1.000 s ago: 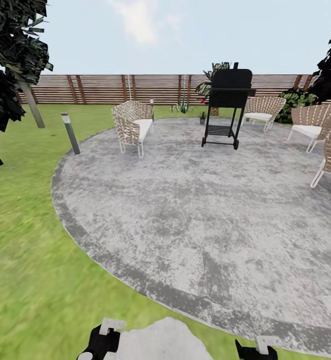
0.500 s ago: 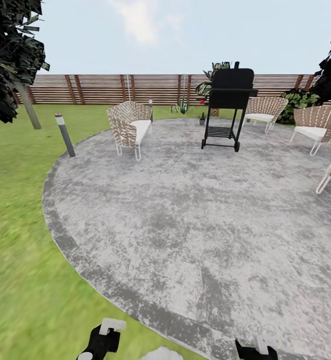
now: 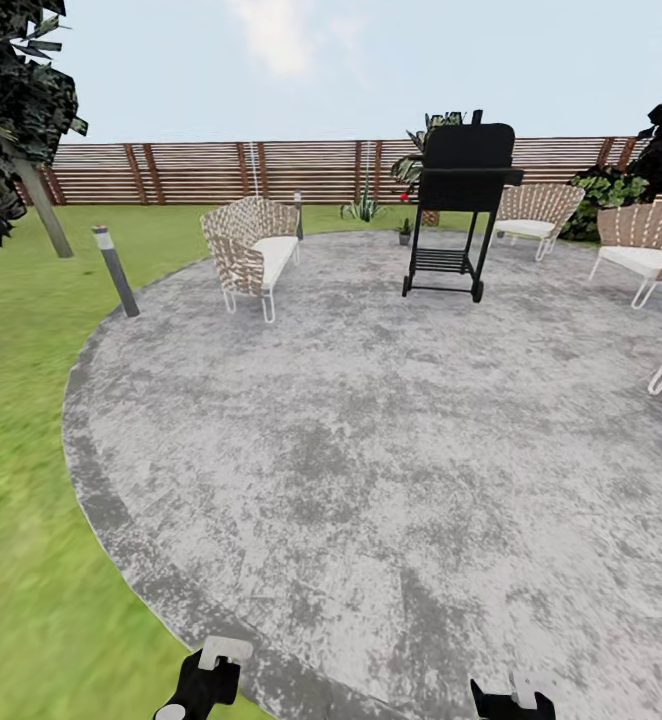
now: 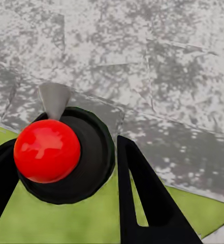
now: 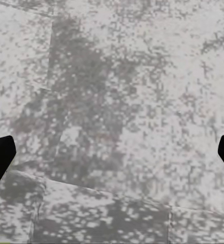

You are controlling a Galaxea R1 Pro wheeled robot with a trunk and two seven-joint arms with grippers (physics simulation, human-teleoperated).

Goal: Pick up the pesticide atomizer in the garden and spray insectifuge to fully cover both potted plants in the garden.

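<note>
The pesticide atomizer (image 4: 56,152) appears from above in the left wrist view, a dark round bottle with a red ball top and a grey nozzle. My left gripper (image 4: 66,147) is shut on it, one black finger (image 4: 142,203) on each side, over the seam of lawn and paving. In the head view, the left gripper (image 3: 209,672) and the right gripper (image 3: 516,698) sit at the bottom edge. My right gripper (image 5: 114,150) is open above bare stone. One small potted plant (image 3: 404,232) stands far off on the paving's back rim, left of the grill.
A black grill (image 3: 458,215) stands on the round grey paving (image 3: 371,450). Wicker chairs sit at the left (image 3: 249,245), the back (image 3: 533,215) and the right (image 3: 643,250). A grey bollard lamp (image 3: 115,270) and a spiky agave (image 3: 363,208) are on the lawn before the slatted fence (image 3: 221,170).
The whole head view has shifted: the camera has come forward from the lawn onto the paving. Grill and chairs look nearer, and the pale patch at the bottom is gone. Both grippers hold the same pose.
</note>
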